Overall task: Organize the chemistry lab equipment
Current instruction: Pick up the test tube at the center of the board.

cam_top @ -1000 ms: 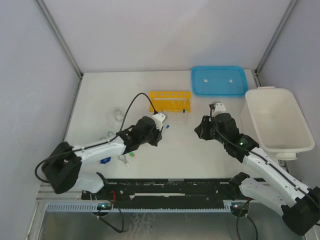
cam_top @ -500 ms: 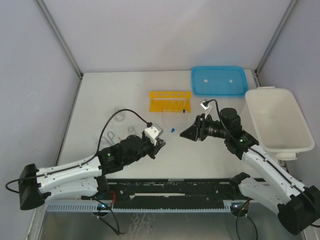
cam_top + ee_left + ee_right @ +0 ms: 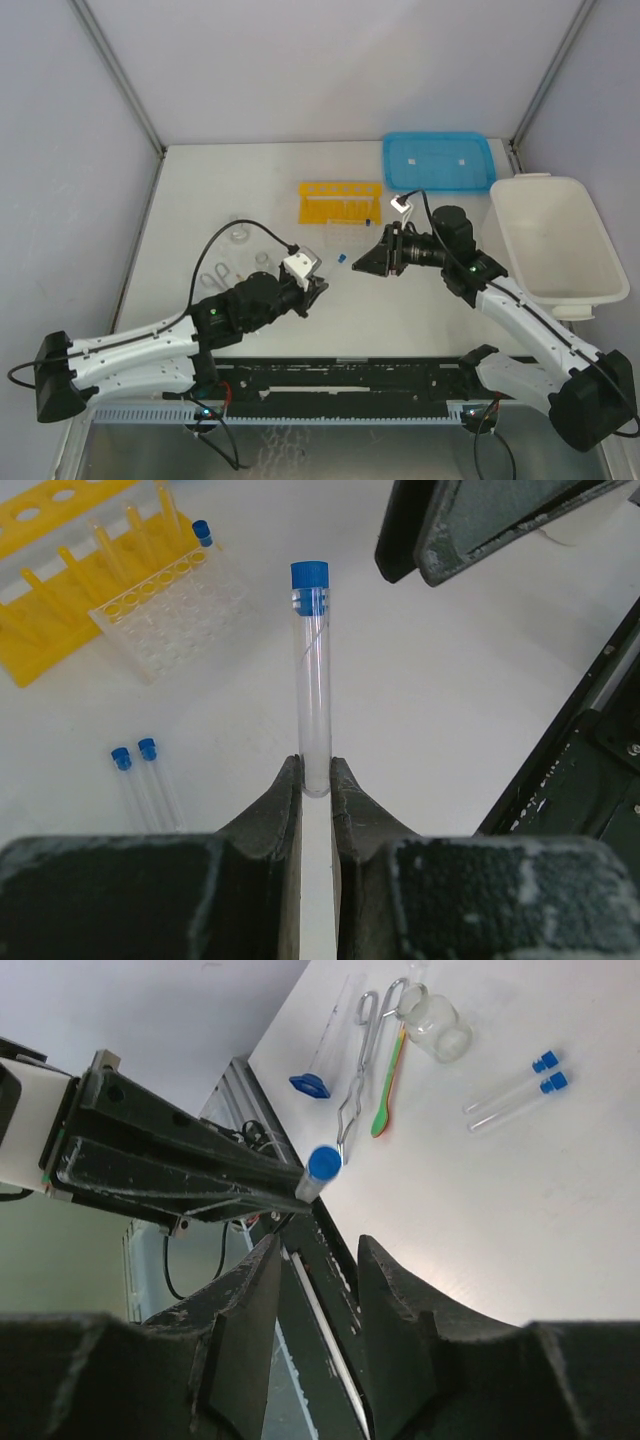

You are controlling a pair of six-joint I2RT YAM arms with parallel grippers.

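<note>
My left gripper (image 3: 315,772) is shut on the bottom end of a clear blue-capped tube (image 3: 313,670), held out above the table with its cap toward the right gripper. My right gripper (image 3: 318,1250) is open just short of that tube's cap (image 3: 323,1163), nothing between its jaws. In the top view the left gripper (image 3: 319,289) and right gripper (image 3: 364,267) face each other, the tube (image 3: 338,263) between them. Two more tubes (image 3: 515,1090) lie flat on the table. The yellow rack (image 3: 340,201) stands behind. Tongs (image 3: 358,1080), a green-tipped stick (image 3: 388,1095) and a glass vessel (image 3: 438,1032) lie at the left.
A blue lid (image 3: 437,160) lies at the back right and a big white tub (image 3: 590,285) stands along the right edge. Another glass vessel (image 3: 238,231) sits left of the rack. A small blue piece (image 3: 310,1085) lies beside the tongs.
The left arm drew back toward the near edge and lifted the tube. The right gripper turned left to face the tube's cap, moved closer and opened wider.
</note>
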